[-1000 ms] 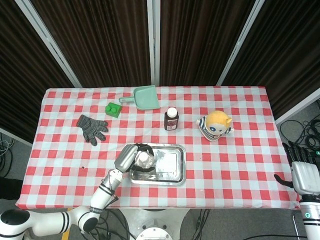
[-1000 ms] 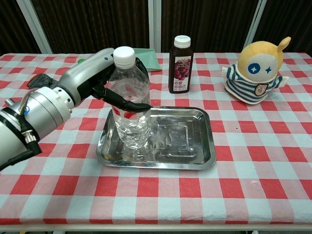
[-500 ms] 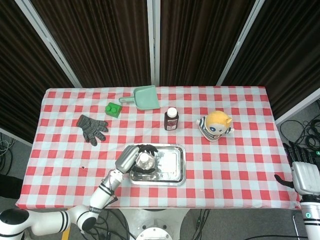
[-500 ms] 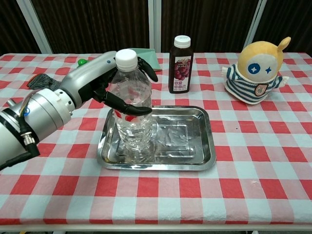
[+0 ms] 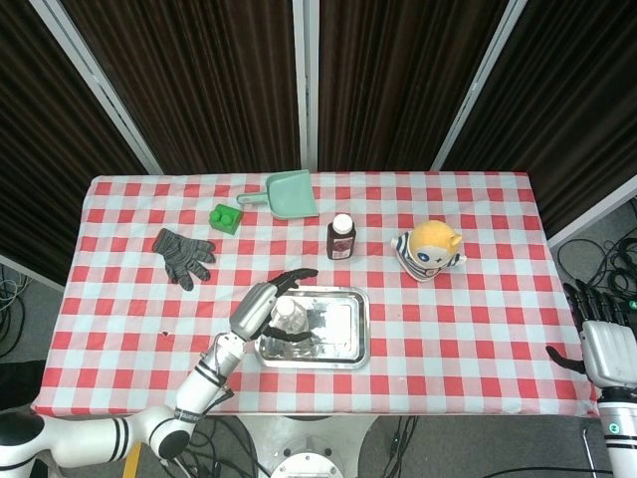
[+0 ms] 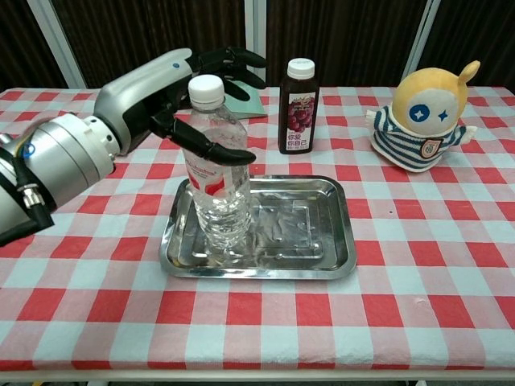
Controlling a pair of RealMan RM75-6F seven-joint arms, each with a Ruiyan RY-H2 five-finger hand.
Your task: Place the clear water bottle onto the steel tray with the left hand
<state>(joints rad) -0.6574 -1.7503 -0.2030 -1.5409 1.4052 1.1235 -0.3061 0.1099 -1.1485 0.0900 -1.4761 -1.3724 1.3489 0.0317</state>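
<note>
While upright on tray, bottle beside L hand

I can make out light characters on the dark juice bottle label, but they're too small for me to read. The water bottle red label shows nothing legible.
</note>
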